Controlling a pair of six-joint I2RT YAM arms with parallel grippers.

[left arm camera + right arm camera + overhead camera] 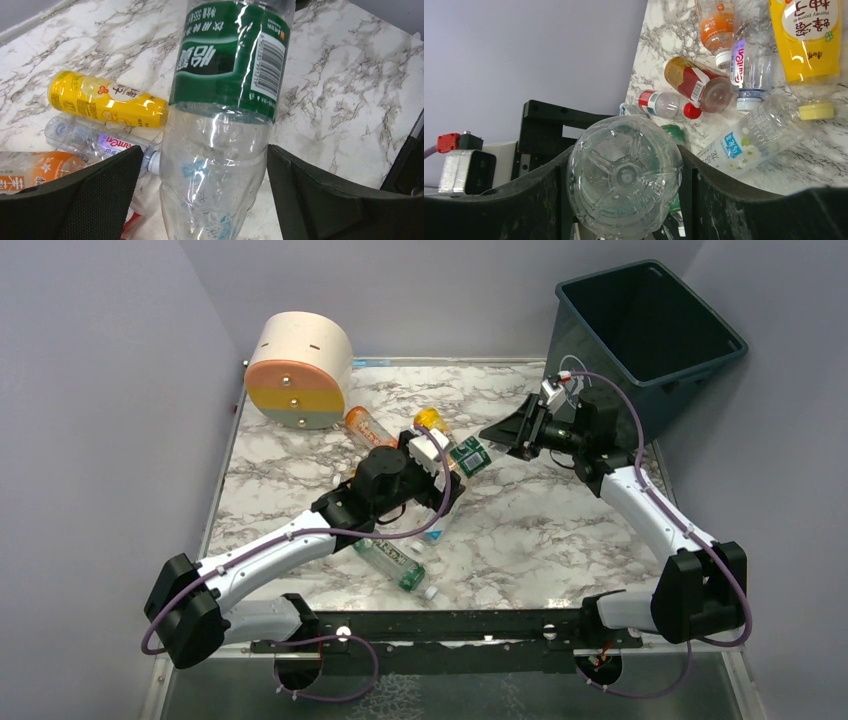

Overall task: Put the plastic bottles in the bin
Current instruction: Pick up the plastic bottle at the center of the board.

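A clear bottle with a green label [468, 456] hangs in the air between both grippers over the table's middle. My right gripper [497, 430] is shut on its base end; the round base [624, 180] fills the gap between the fingers of the right gripper [624, 162]. My left gripper [447, 455] is open around the neck end [220, 100], with a gap beside its left finger [100, 195]. The dark teal bin [650, 330] stands at the back right, behind the right gripper. Several other bottles lie on the table.
A yellow bottle [107, 100], a clear purple-labelled one [95, 140] and an orange one [30, 172] lie under the left arm. Another green-labelled bottle [395, 562] lies near the front. A cream cylinder [298, 370] stands at the back left.
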